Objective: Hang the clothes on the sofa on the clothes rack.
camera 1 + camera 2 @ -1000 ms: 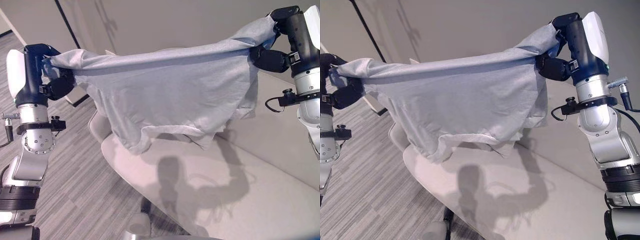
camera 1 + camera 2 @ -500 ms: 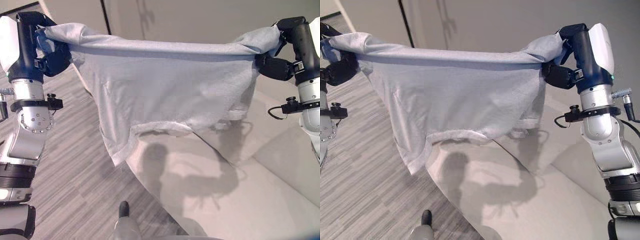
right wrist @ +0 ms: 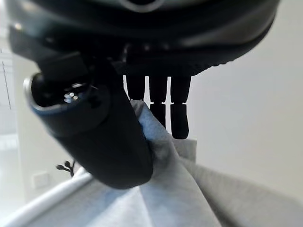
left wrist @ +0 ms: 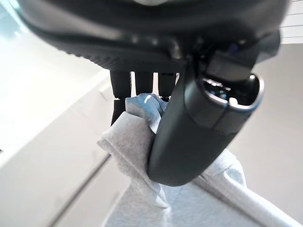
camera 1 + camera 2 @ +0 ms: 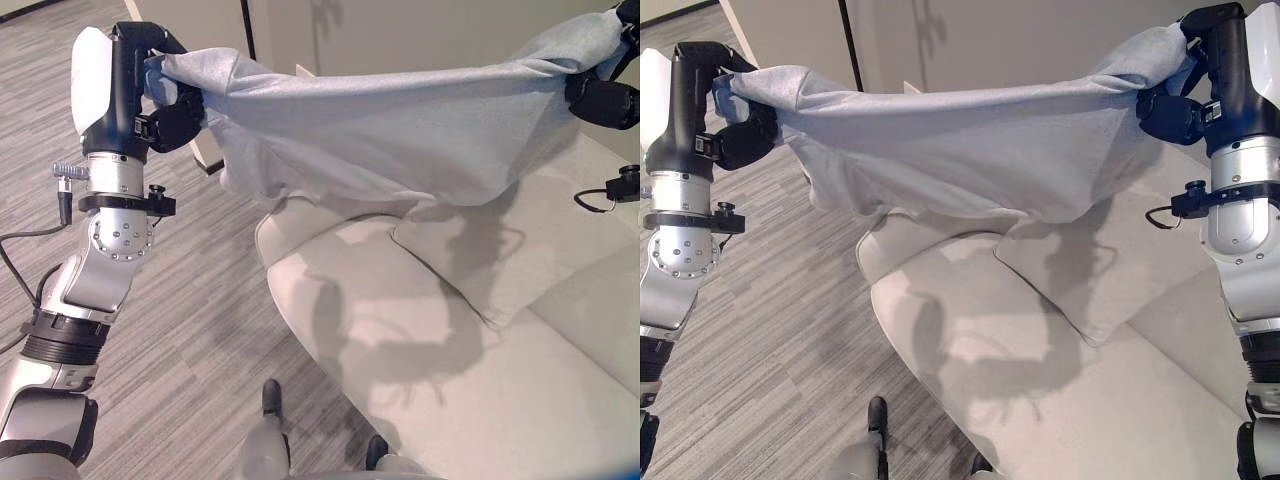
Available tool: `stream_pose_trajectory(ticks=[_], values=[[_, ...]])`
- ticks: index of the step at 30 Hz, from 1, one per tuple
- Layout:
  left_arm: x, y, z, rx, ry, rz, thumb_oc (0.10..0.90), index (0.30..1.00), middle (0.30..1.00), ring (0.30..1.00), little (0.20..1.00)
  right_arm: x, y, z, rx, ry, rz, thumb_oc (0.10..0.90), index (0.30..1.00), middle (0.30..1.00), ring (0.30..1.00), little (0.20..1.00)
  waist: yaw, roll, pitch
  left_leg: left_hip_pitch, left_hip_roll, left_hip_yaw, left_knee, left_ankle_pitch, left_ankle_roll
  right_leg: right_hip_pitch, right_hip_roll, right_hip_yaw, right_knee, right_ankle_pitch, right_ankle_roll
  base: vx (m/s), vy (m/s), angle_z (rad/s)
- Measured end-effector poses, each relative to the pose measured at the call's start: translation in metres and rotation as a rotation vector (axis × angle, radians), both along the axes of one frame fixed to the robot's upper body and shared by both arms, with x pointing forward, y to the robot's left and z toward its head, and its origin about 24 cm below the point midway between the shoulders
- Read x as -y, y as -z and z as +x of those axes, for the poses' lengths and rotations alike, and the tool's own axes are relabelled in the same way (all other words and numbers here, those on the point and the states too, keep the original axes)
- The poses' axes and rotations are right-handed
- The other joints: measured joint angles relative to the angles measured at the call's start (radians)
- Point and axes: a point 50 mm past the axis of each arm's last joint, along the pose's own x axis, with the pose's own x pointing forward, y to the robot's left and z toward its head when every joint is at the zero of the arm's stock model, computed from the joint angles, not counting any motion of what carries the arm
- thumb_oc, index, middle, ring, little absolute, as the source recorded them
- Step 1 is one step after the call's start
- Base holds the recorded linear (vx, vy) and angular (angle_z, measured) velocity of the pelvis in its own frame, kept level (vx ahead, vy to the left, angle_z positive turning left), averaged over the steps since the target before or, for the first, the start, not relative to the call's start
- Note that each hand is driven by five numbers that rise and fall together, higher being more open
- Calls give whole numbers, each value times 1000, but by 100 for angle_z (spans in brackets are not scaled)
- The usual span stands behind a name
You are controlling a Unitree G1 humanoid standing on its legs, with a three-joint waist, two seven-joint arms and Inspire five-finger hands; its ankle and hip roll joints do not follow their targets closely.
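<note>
A light grey shirt (image 5: pixel 400 130) hangs stretched in the air between my two hands, above the pale sofa (image 5: pixel 480 340). My left hand (image 5: pixel 165 105) is raised at the left and pinches one end of the shirt (image 4: pixel 137 142) between thumb and fingers. At the upper right, my right hand (image 5: pixel 1170 100) is shut on the other end of the shirt (image 3: pixel 165 165). The shirt's lower edge droops over the sofa's back cushions without touching the seat.
The sofa fills the right and lower middle, with a loose cushion (image 5: pixel 500 250) on it. Grey striped carpet (image 5: pixel 190 330) covers the floor at the left. A plain wall with a dark vertical strip (image 5: pixel 246 25) stands behind. Part of my own base (image 5: pixel 271 395) shows near the bottom.
The whole picture has shifted, so the camera has moved. The shirt stays stretched between both hands, and its hanging part now looks shorter and more bunched upward.
</note>
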Motion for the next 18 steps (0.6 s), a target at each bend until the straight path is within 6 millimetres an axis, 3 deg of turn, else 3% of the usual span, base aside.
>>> stream_pose_trajectory(ticks=[5, 7, 8, 9, 10, 11, 14, 16, 18], values=[[-2, 1, 1, -1, 0, -11, 400, 300, 300, 300, 300, 0, 1, 0, -4, -6, -3, 400, 300, 300, 300, 300, 27, -10, -3, -11, -5, -10, 8, -11, 9, 12, -28, -28, 1, -1, 8, 101, 350, 16], [-6, 2, 2, -6, -10, -8, 400, 300, 300, 300, 300, 0, 5, 0, -14, -12, -2, 400, 300, 300, 300, 300, 20, -32, -5, -41, -1, 35, 27, -65, 24, 7, -33, -32, 1, -2, 7, 216, 489, 21], [-7, 2, 2, -9, -13, -11, 400, 300, 300, 300, 300, 0, 11, -1, -34, -15, -5, 400, 300, 300, 300, 300, -6, -50, -12, -55, 26, 137, 43, -82, 42, 7, -34, -50, 1, -2, 5, 450, 703, 43], [-7, 1, 2, -9, -14, -9, 400, 300, 300, 300, 300, 1, 15, -1, -45, -11, -3, 400, 300, 300, 300, 300, -22, -62, -17, -66, 35, 171, 55, -88, 40, 6, -44, -54, 1, -2, 3, 409, 569, 41], [-7, 1, 2, -9, -14, -9, 400, 300, 300, 300, 300, 1, 15, -1, -45, -11, -3, 400, 300, 300, 300, 300, -22, -62, -17, -66, 35, 171, 55, -88, 40, 6, -44, -54, 1, -2, 3, 316, 418, 57], [-6, 1, 2, -11, -13, -5, 400, 300, 300, 300, 300, 1, 25, -4, -71, -15, -1, 400, 300, 300, 300, 300, -67, -76, -28, -77, 45, 206, 53, -37, 82, 7, -37, -69, 1, -2, 3, 300, 427, 46], [-4, 6, 8, -47, -12, 6, 400, 300, 300, 300, 300, 1, 35, -5, -61, -29, 75, 400, 300, 300, 300, 300, -80, -87, -30, -94, 33, 191, 85, -48, 78, 23, -48, -91, 1, 12, 9, 327, 476, 37], [4, 10, 12, -75, 18, 30, 400, 300, 300, 300, 300, 8, 49, -8, -92, 0, 109, 400, 300, 300, 300, 300, -84, -68, -26, -79, 27, 197, 74, -47, 91, -15, -62, -135, 132, -16, -8, 501, 877, 30], [11, 21, 14, -127, 49, 53, 400, 300, 300, 300, 300, 14, 68, -11, -152, 38, 146, 400, 300, 300, 300, 300, -79, -58, -27, -13, -8, 210, 63, -85, 111, -56, -127, -153, 339, -44, 2, 357, 796, 26]])
